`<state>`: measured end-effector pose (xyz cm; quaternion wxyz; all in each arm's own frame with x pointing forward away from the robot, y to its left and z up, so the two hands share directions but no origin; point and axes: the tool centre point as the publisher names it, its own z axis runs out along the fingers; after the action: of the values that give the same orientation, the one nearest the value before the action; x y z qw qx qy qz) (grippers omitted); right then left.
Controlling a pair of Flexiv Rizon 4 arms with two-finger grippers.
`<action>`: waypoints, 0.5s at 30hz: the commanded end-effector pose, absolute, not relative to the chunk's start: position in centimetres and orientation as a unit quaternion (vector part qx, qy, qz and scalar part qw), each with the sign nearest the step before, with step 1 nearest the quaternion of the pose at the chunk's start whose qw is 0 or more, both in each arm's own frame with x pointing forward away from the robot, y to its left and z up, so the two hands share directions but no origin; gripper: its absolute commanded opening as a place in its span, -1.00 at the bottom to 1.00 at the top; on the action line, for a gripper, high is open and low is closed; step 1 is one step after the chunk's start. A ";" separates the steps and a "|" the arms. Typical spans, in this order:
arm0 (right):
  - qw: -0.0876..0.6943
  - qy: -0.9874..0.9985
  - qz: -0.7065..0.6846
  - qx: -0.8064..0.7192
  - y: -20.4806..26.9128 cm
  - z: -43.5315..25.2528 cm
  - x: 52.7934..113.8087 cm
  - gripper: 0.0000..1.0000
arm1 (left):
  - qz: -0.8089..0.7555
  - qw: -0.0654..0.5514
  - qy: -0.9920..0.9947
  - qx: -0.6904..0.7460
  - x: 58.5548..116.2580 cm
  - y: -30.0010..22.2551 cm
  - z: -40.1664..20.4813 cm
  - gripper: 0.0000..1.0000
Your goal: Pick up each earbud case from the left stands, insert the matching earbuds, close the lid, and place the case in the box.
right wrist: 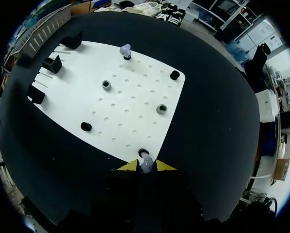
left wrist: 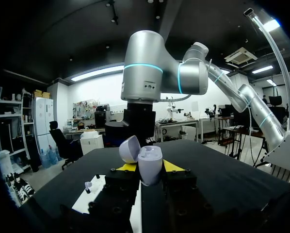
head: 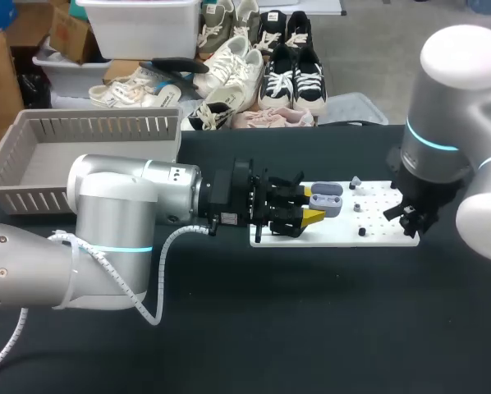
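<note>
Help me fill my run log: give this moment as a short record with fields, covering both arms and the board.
left gripper: shut on the earbud case, held above the table
case lid: open
right gripper: at an earbud on the white board's edge; grip not readable
white board: flat on the black table, small round holders on it
second earbud: on its holder at the board's opposite side
stands: three black ones along one board edge, no case on them
box: grey slatted one, beside the left arm

One case (left wrist: 147, 164), two earbuds (right wrist: 125, 50), perhaps three stands (right wrist: 52, 64).
</note>
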<state>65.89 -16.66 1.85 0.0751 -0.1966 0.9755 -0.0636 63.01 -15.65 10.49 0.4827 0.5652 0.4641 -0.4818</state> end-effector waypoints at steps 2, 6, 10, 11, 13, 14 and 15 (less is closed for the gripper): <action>0.071 0.976 -0.062 -0.198 -16.5 1.7 66.2 -1.00 | -0.481 0.483 0.465 0.565 63.0 -15.7 10.5 -1.00; 0.070 0.976 -0.061 -0.198 -16.4 1.7 66.2 -1.00 | -0.481 0.483 0.465 0.565 63.0 -15.7 10.5 -1.00; 0.070 0.976 -0.060 -0.196 -16.5 1.9 66.0 -1.00 | -0.481 0.483 0.465 0.565 63.0 -15.7 10.5 -1.00; 0.071 0.976 -0.060 -0.196 -16.5 2.0 66.0 -1.00 | -0.481 0.483 0.465 0.565 63.0 -15.7 10.5 -1.00; 0.076 0.976 -0.060 -0.194 -16.5 2.3 65.9 -1.00 | -0.481 0.483 0.465 0.565 63.0 -15.7 10.5 -1.00; 0.077 0.976 -0.060 -0.193 -16.6 2.5 65.9 -1.00 | -0.481 0.483 0.465 0.565 63.0 -15.7 10.5 -1.00; 0.078 0.976 -0.061 -0.193 -16.6 2.7 65.8 -1.00 | -0.481 0.483 0.465 0.565 63.0 -15.7 10.5 -1.00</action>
<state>66.07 -16.50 2.18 0.0757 -0.1939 0.9763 -0.0595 63.01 -15.65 10.49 0.4827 0.5652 0.4641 -0.4818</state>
